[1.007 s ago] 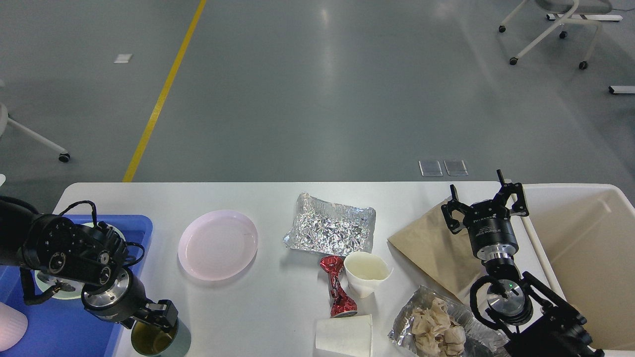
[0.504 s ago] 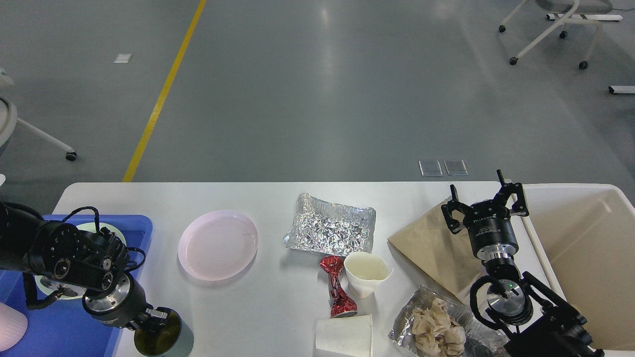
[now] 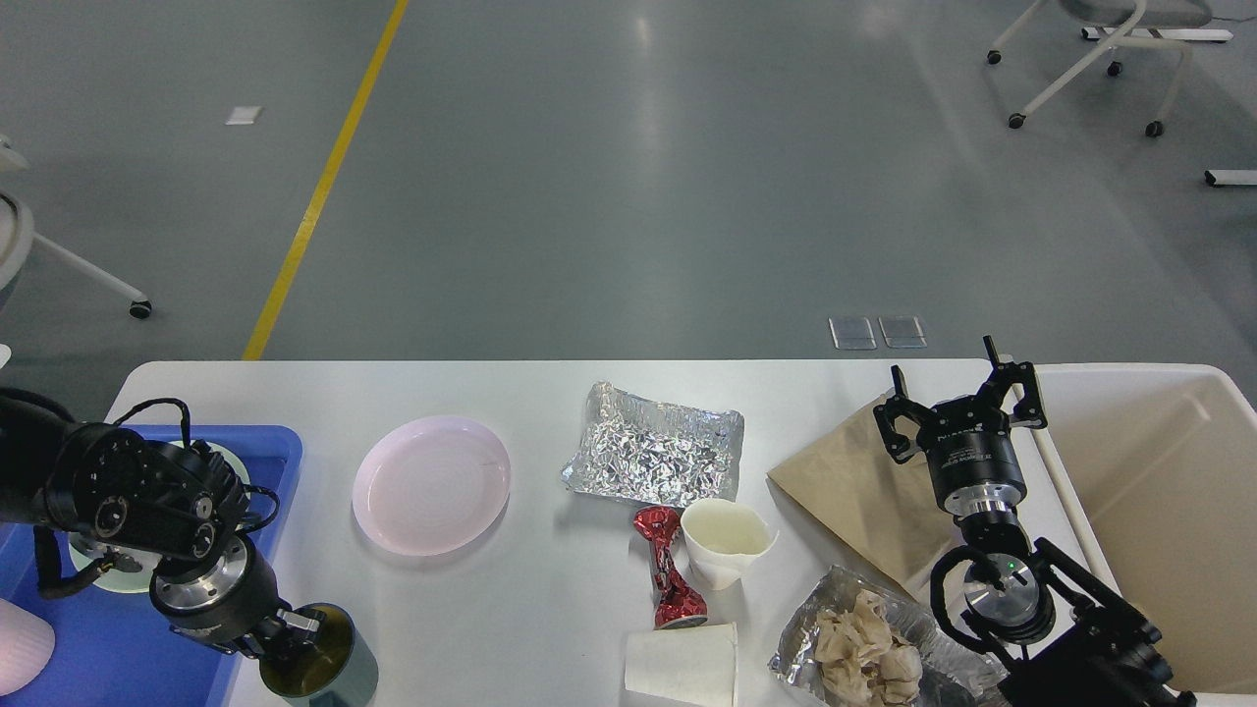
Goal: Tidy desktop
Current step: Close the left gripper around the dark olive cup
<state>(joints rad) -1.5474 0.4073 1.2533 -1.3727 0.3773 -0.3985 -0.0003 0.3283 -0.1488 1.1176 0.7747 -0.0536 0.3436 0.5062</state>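
Note:
The white desktop (image 3: 295, 393) carries litter: a pink plate (image 3: 432, 483), a crumpled foil sheet (image 3: 653, 454), a red wrapper (image 3: 670, 570), a dented white cup (image 3: 727, 540), a paper cup on its side (image 3: 683, 663), foil holding crumpled tissue (image 3: 864, 653) and a brown paper sheet (image 3: 854, 486). My left gripper (image 3: 293, 633) is at the near left edge, its fingers pinching the rim of a dark green cup (image 3: 329, 668). My right gripper (image 3: 957, 393) is open and empty, above the brown paper's right edge, next to the bin.
A blue tray (image 3: 137, 658) sits at the left under my left arm, with a pale plate (image 3: 108, 579) and a pink item (image 3: 20, 643) in it. A cream bin (image 3: 1159, 491) stands at the right end. Chairs stand on the grey floor beyond.
My left gripper and wrist shifted slightly left and down over the dark green cup, which barely moved. The right arm has not moved.

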